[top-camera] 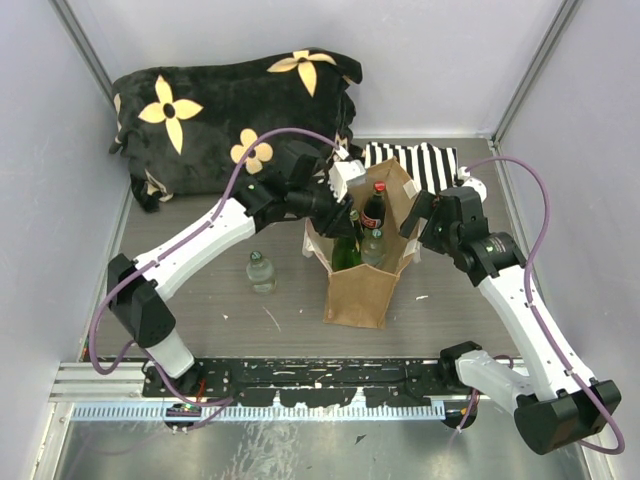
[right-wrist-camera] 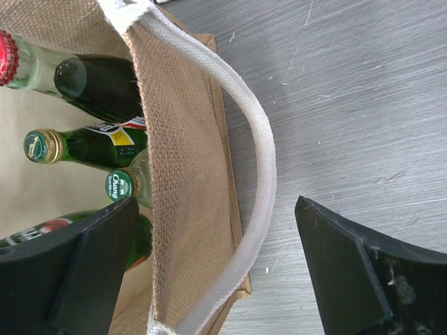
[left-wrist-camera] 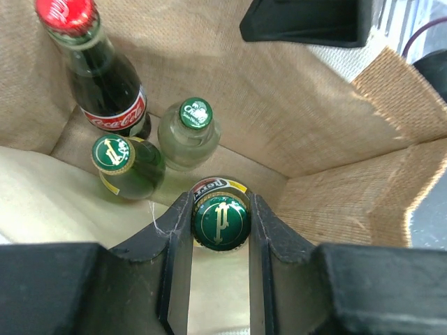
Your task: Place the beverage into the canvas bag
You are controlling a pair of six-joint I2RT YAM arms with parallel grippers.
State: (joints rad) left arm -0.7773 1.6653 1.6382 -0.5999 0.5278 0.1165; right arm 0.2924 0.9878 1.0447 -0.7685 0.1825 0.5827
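Observation:
The tan canvas bag (top-camera: 358, 290) stands open at mid-table, with its white handle (right-wrist-camera: 260, 139) hanging outside. My left gripper (left-wrist-camera: 220, 201) reaches into the bag from above and is shut on the green cap of a green glass bottle (left-wrist-camera: 221, 223), which it is still lowering inside. Three other bottles stand in the bag: a red-capped cola bottle (left-wrist-camera: 105, 84), a clear bottle (left-wrist-camera: 188, 132) and a second green bottle (left-wrist-camera: 126, 164). My right gripper (right-wrist-camera: 216, 209) is open and straddles the bag's right wall (right-wrist-camera: 185, 174) and handle. One finger is inside the bag and one outside.
A small clear bottle with a green cap (top-camera: 261, 270) stands on the table left of the bag. A black flowered cushion (top-camera: 230, 110) lies at the back left. A black-and-white striped cloth (top-camera: 420, 160) lies behind the bag. White walls close in both sides.

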